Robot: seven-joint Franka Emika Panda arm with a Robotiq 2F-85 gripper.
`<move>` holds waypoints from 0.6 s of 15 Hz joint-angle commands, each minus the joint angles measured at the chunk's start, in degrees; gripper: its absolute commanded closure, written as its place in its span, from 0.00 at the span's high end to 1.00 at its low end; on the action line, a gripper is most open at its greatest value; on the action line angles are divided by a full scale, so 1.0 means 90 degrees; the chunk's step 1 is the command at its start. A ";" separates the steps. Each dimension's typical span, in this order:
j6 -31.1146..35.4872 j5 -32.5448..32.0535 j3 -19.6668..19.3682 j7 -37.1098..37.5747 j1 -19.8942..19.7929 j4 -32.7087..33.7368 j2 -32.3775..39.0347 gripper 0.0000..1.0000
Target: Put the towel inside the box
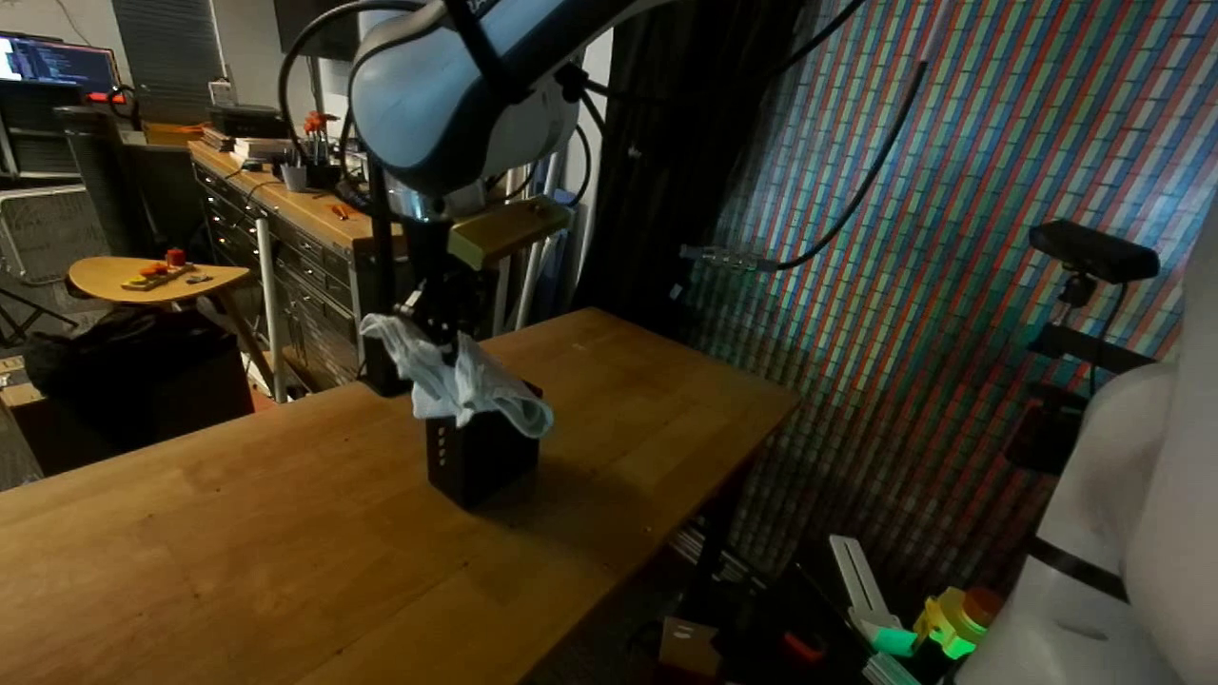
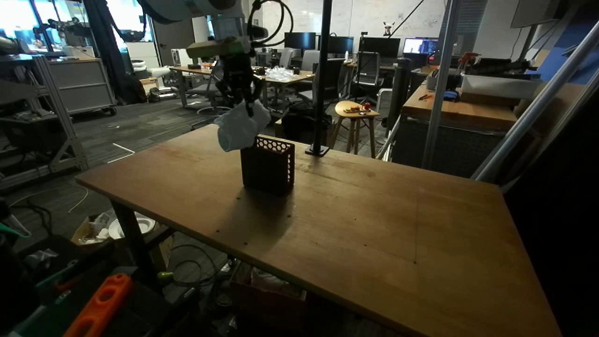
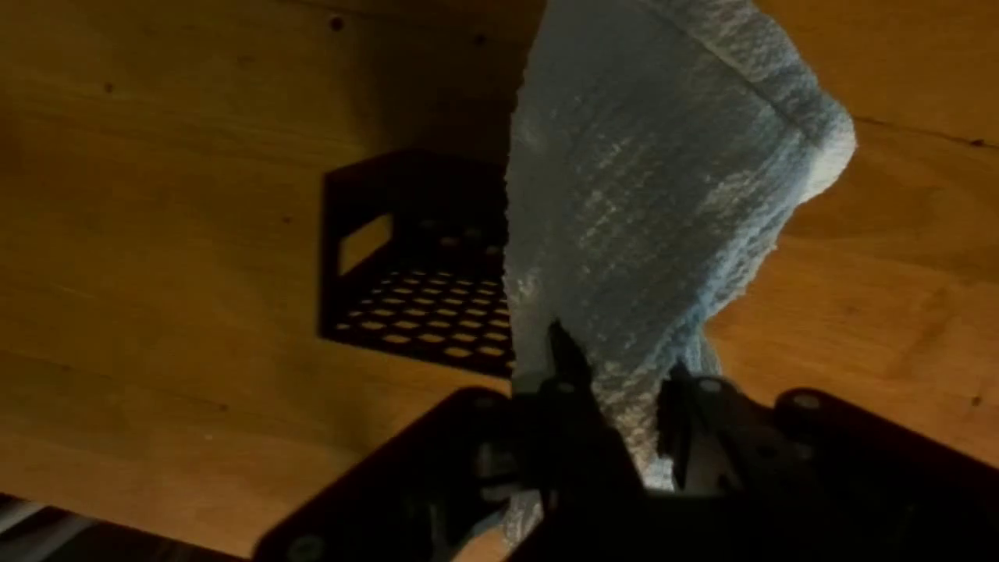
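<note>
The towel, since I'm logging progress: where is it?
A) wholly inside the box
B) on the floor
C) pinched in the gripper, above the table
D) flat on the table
C: in the wrist view the towel is pinched in the gripper, and both exterior views show it hanging above the table.

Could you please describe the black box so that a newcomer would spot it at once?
Start at the large wooden table and find the gripper pinching a pale towel above it. Close by, lower than the towel, stands the small black box. Unlike the tall black post nearby, it is squat, with honeycomb holes in its walls.
</note>
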 commanded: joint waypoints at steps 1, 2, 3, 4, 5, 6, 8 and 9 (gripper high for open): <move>-0.0236 -0.0155 -0.0219 -0.0383 -0.0417 0.0469 -0.0018 0.10; -0.0208 -0.0134 -0.0273 -0.0500 -0.0525 0.0589 0.0056 0.10; -0.0184 -0.0072 -0.0329 -0.0693 -0.0646 0.0733 0.0152 0.10; -0.0195 0.0018 -0.0360 -0.0892 -0.0749 0.0851 0.0238 0.10; -0.0160 0.0075 -0.0380 -0.1087 -0.0841 0.0953 0.0333 0.10; -0.0178 0.0145 -0.0380 -0.1257 -0.0912 0.1056 0.0404 0.10; -0.0263 0.0248 -0.0344 -0.1494 -0.1000 0.1251 0.0549 0.10; -0.0321 0.0293 -0.0324 -0.1581 -0.1022 0.1344 0.0607 0.10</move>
